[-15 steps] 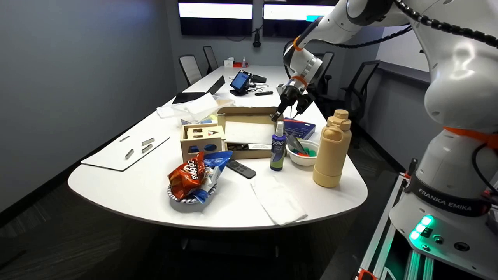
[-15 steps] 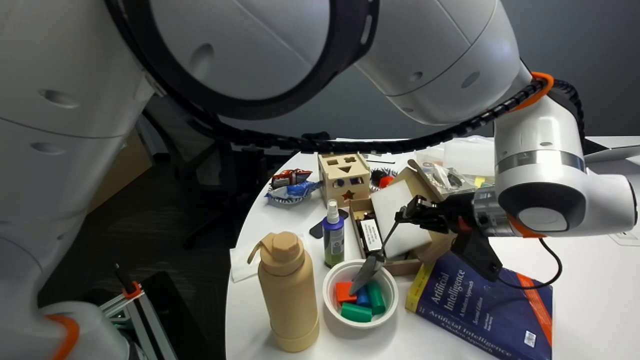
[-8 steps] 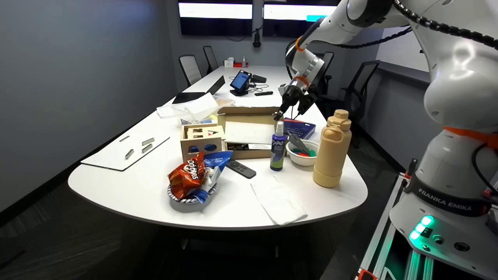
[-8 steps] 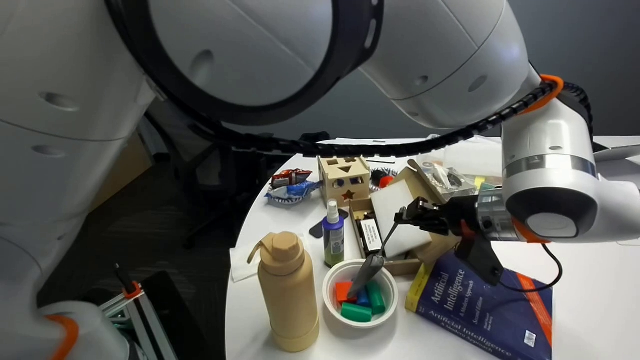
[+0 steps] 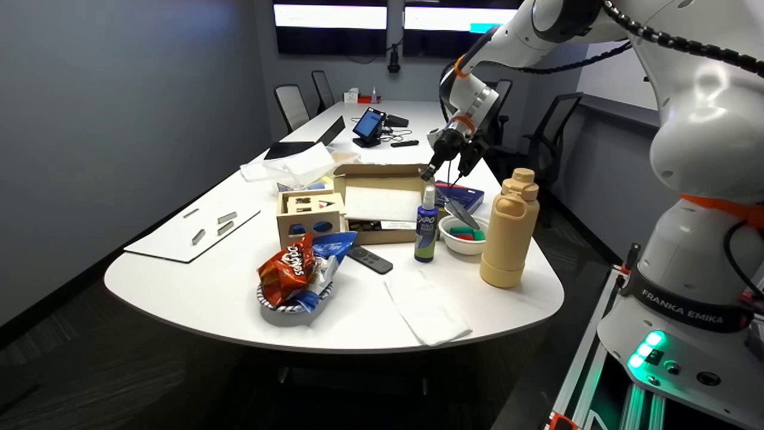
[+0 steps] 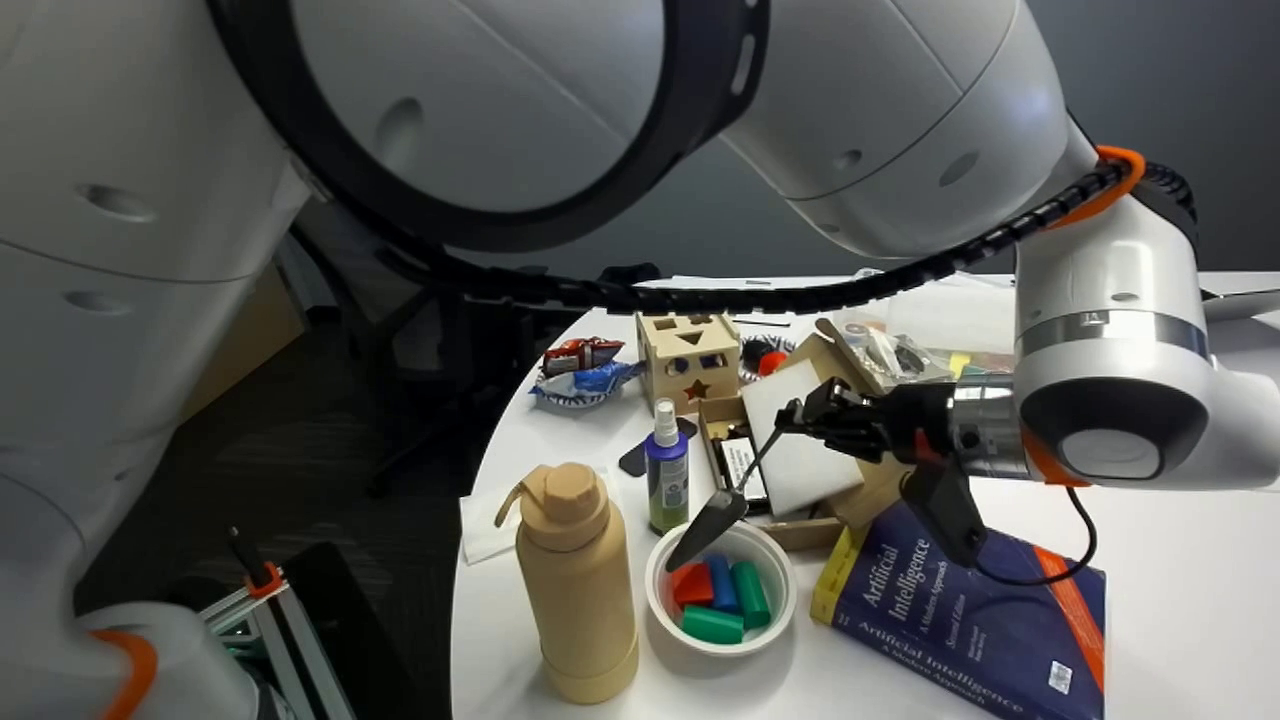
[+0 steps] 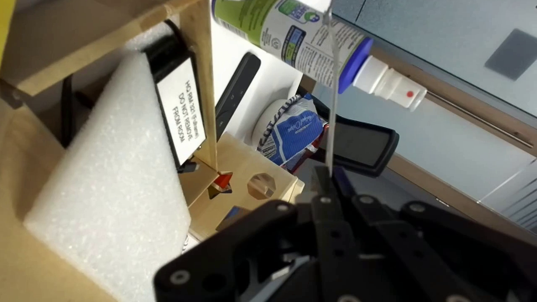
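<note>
My end effector (image 7: 333,181) is clamped on the thin stem of a grey trowel (image 6: 712,520). The trowel slants down from the grip, its blade over a white bowl (image 6: 783,590); whether the tip touches the contents, I cannot tell.

View differences: The wrist view shows the stem at my grip, with blade and bowl outside its frame; both exterior views show blade and bowl. Only the wrist view makes the label (image 7: 182,113) legible beside the foam slab (image 7: 113,180) in the cardboard box (image 5: 382,237): it ends "DO NOT REMOVE FROM ROOM". It also shows small print on the spray bottle (image 6: 667,485); an exterior view shows the EXPO brand there instead. The title of the book (image 6: 960,610), "Artificial Intelligence", reads clearly in an exterior view. A white panel (image 5: 173,239) bearing grey bars (image 5: 198,236) lies on the desk (image 5: 221,310) in an exterior view.

Counts: One trowel. One bowl, with four blocks (image 6: 713,625) visible inside: two green, one red, one blue. One tan flask (image 6: 575,600). One spray bottle. One book. One wooden box (image 6: 694,370) with shaped holes. Two snack bags (image 5: 292,272) in one striped basket (image 7: 275,121). One remote (image 5: 370,259). Four grey bars. One cloth (image 5: 427,310). Two wall screens (image 5: 330,39).
</note>
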### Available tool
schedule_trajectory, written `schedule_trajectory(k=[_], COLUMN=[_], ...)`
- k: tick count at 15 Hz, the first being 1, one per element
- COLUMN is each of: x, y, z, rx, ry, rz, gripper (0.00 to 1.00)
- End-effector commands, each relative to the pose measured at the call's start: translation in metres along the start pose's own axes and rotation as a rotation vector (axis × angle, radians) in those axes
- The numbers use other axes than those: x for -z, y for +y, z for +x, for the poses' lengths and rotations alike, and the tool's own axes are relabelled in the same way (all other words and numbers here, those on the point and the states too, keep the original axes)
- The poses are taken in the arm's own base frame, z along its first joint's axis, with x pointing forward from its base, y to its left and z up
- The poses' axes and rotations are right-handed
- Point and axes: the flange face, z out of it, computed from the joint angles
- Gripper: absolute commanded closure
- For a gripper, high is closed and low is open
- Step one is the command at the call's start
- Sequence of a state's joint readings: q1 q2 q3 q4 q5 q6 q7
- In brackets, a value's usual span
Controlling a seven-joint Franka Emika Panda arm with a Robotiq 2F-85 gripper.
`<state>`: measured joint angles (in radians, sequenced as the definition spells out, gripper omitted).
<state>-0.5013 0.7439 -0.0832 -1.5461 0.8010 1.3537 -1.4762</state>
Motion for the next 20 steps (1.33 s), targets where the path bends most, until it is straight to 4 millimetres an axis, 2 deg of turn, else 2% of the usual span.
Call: schedule_trajectory(k=[1,5,8,12,16,20], x=[-0.001,-0.005,-0.006,0.002,0.014,0.027], y=[0.003,0.013,0.014,0.015,0.021,0.019], z=[-0.001,-0.004,0.002,0.011,0.008,0.006], rx=[0.014,0.029,0.049,0.119,0.198,0.255], ry=[0.033,0.068,0.117,0.166,0.180,0.184], rz=[0.036,0.029,0.027,-0.010,-0.096,-0.143], gripper=[0.99,0.99,0.99,0.99,0.99,0.99])
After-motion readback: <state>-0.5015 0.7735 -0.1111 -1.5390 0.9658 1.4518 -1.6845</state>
